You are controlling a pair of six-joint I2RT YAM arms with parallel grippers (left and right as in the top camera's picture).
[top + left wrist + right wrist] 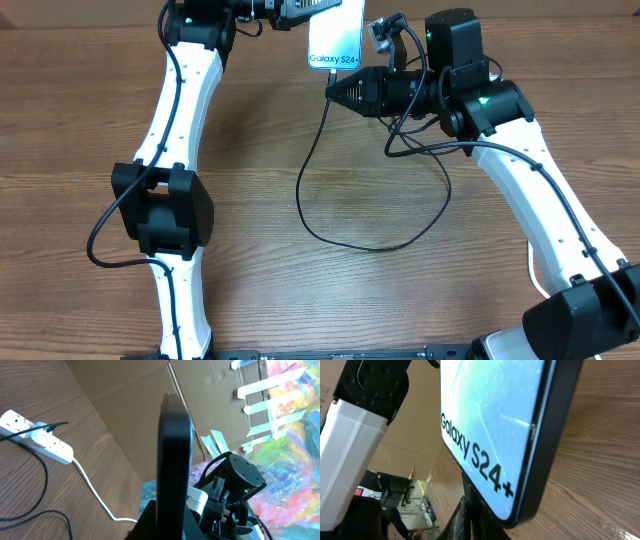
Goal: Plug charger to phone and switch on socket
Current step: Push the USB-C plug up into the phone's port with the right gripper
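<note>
left pincer (296, 12) is clamped on the phone (335, 35) at the far edge of the table (250, 190). the bright blue-teal screen faces the overhead camera, and the black "galaxy s24+" lettering sits along the short edge nearest the right pincer (334, 92). in the left wrist view the phone (175, 460) shows edge-on as a dark slab rising from between the pincer's fingers (150, 522).

right pincer has its jaws pressed together, and its tip points at that lettered short edge from just beside it. it pinches the charger (300, 195) near the free end. the thin black cable leaves the tip, drops toward the middle of the table, swings round in a wide loop and climbs back under the right arm. in the right wrist view the closed fingers (465, 515) taper up to the phone (490, 420) just below the lettering. the connector tip is hidden there, so i cannot tell whether it is seated in the port.

only the left wrist view shows the socket (47, 442), a white strip lying flat on the wood, well apart from the phone. a thin black lead crosses it, and its thick white cord (95, 495) trails off over the table. i cannot tell how its switch is set.
</note>
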